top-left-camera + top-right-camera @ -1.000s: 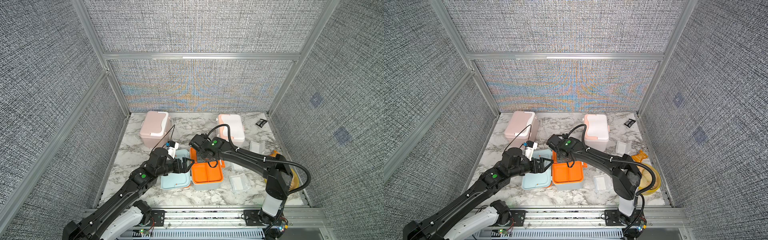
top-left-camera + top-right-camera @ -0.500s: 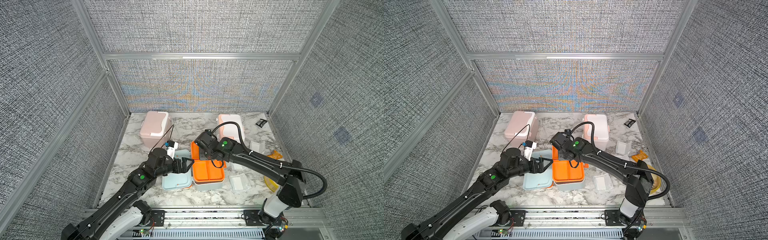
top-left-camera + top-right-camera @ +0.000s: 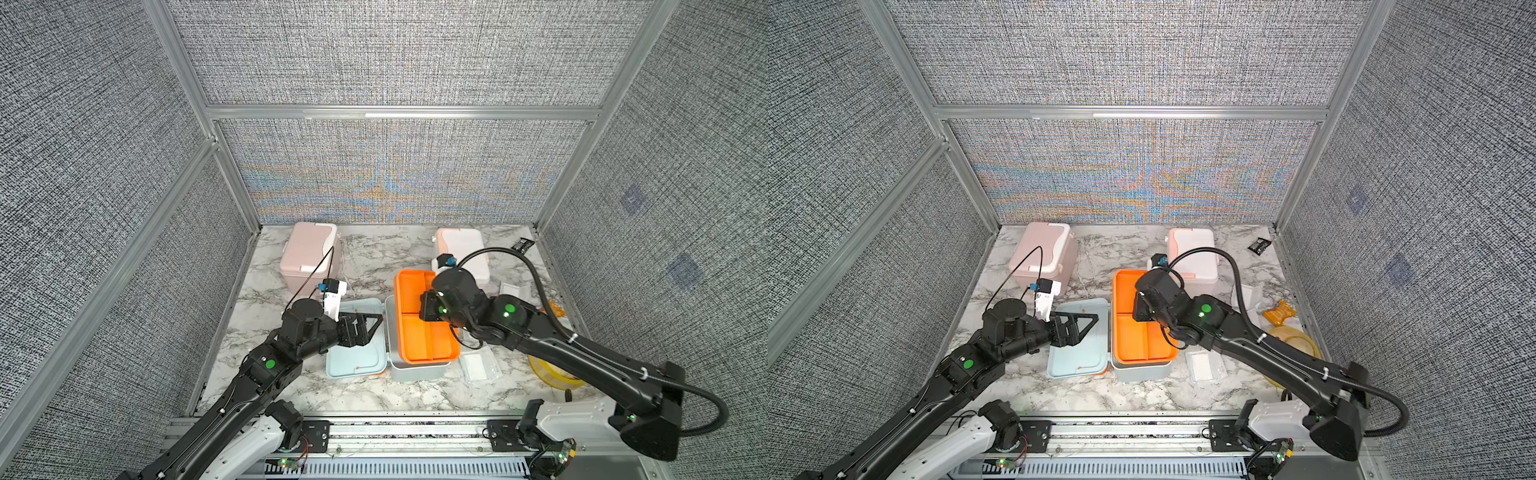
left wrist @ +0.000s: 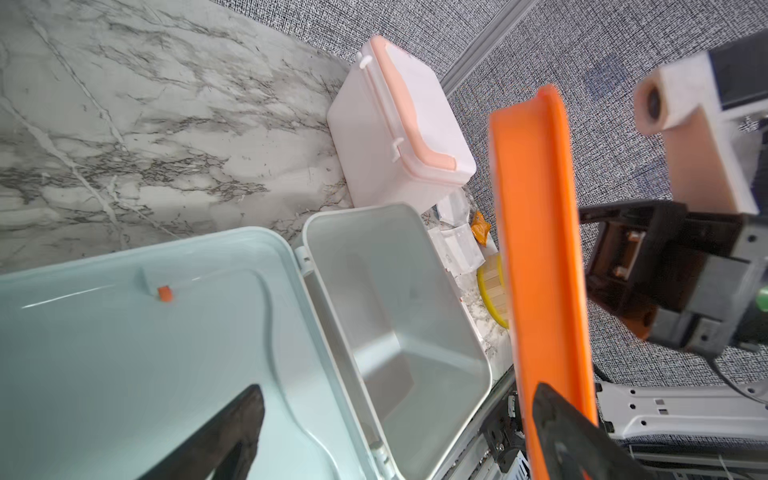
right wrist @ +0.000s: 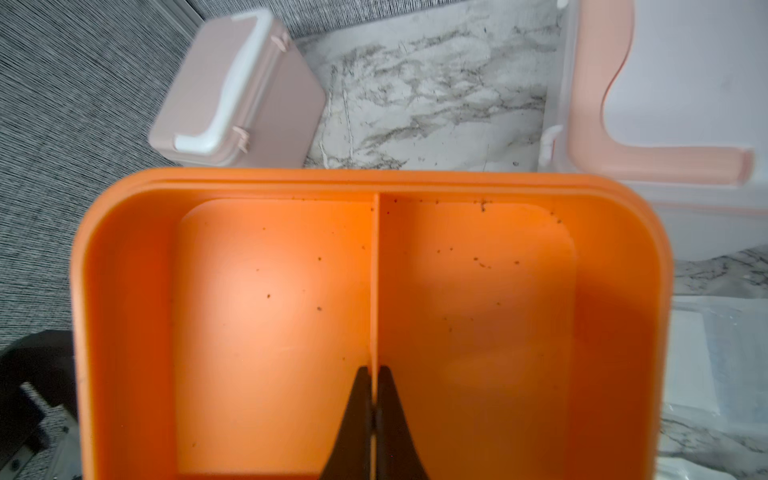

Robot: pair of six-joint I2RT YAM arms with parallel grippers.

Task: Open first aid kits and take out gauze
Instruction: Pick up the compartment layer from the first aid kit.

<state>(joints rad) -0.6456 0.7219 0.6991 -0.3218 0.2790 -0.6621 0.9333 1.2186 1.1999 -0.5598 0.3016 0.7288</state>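
Note:
The light blue first aid kit lies open, its lid (image 3: 355, 349) flat beside the empty grey-blue base (image 4: 395, 311). My right gripper (image 5: 376, 386) is shut on the middle divider of the kit's empty orange tray (image 3: 419, 324), holding it tilted above the base. My left gripper (image 4: 397, 399) hangs open over the blue lid with nothing in it. Both the pink kit (image 3: 309, 253) and the white-and-peach kit (image 3: 463, 249) stand closed at the back. One gauze pad (image 3: 478, 365) lies right of the base and another gauze pad (image 3: 1246, 297) lies farther back.
A small black packet (image 3: 523, 244) lies in the back right corner. A yellow roll (image 3: 552, 372) and an orange wrapper (image 3: 1281, 311) sit by the right wall, under my right arm. Fabric walls enclose three sides of the marble table (image 3: 374, 257).
The right gripper has raised the orange tray out of the blue kit's base and carried it toward the back. The left arm has hardly moved.

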